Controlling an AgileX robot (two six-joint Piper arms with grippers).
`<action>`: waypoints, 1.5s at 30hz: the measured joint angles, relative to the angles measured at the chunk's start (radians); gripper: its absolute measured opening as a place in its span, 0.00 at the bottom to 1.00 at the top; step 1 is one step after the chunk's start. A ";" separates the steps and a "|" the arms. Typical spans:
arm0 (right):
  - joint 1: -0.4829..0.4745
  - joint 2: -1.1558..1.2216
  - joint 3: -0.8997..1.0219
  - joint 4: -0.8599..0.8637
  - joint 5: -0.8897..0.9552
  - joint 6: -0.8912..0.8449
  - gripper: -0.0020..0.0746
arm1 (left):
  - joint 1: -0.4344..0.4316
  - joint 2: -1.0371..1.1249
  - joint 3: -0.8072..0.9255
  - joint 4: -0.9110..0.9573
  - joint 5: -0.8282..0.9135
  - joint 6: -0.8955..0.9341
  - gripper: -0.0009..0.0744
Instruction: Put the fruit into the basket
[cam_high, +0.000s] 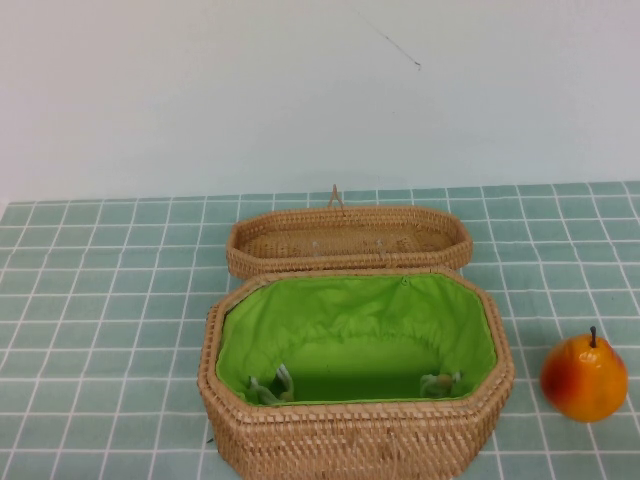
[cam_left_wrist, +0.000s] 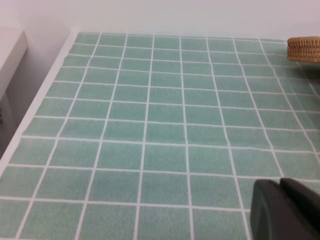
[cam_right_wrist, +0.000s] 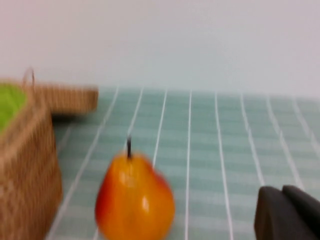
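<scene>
Sitting right of basket (cam_high: 355, 420): fruit (cam_high: 584, 377); left pincer (cam_left_wrist: 285, 210), right pincer (cam_right_wrist: 287, 212) low.

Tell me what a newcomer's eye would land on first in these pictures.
First the basket, front and centre on the green-checked tablecloth, its bright green lining bare, with its lid lying just behind. Next the fruit, upright on the cloth to the basket's right, apart from it. The right gripper hangs near the fruit; the left gripper hangs over cloth left of the basket.
</scene>
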 joint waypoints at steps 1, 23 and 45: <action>0.000 0.000 0.000 0.000 -0.046 0.000 0.02 | 0.000 0.000 0.000 0.000 0.000 0.000 0.01; 0.000 0.000 0.000 0.015 -0.785 0.021 0.02 | 0.000 0.000 0.000 0.000 0.000 0.000 0.01; 0.000 0.297 -0.605 0.351 -0.186 -0.498 0.02 | 0.000 0.000 0.000 0.000 0.000 0.000 0.01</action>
